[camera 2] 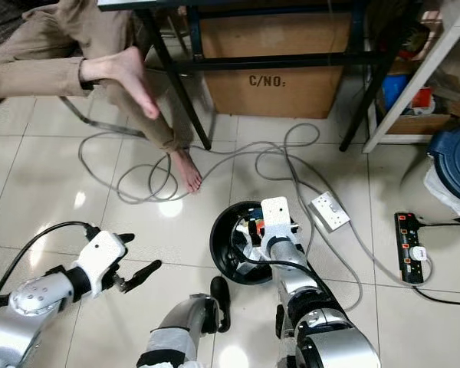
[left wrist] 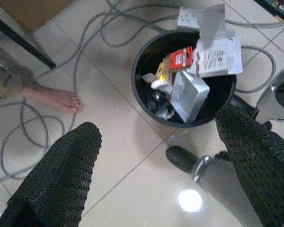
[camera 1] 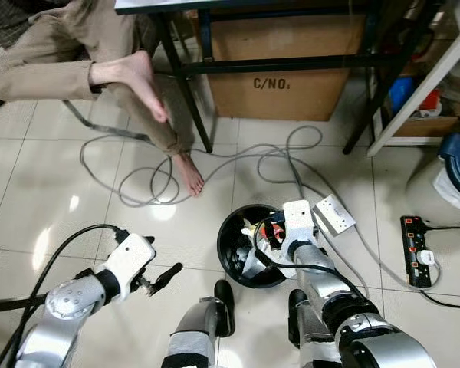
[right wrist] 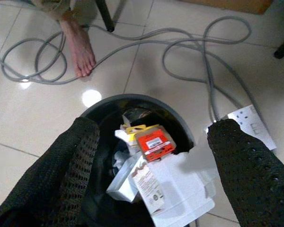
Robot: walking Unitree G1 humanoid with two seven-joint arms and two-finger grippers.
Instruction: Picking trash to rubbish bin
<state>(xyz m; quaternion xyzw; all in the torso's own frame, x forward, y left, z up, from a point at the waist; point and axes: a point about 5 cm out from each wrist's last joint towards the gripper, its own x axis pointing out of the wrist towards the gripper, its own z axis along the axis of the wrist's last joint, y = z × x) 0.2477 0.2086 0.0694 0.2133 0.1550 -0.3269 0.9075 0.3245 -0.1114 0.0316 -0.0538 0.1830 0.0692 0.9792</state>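
Note:
A round black rubbish bin stands on the tiled floor just ahead of my feet. It holds several pieces of trash: a red packet, a white carton and a folded white card. My right gripper hovers open directly over the bin, the card lying below its fingers. My left gripper is open and empty, high over the floor to the left of the bin.
A person sits at the far left, one bare foot on the floor near grey cable loops. A white socket box and a power strip lie right of the bin. A cardboard box sits under a black table frame.

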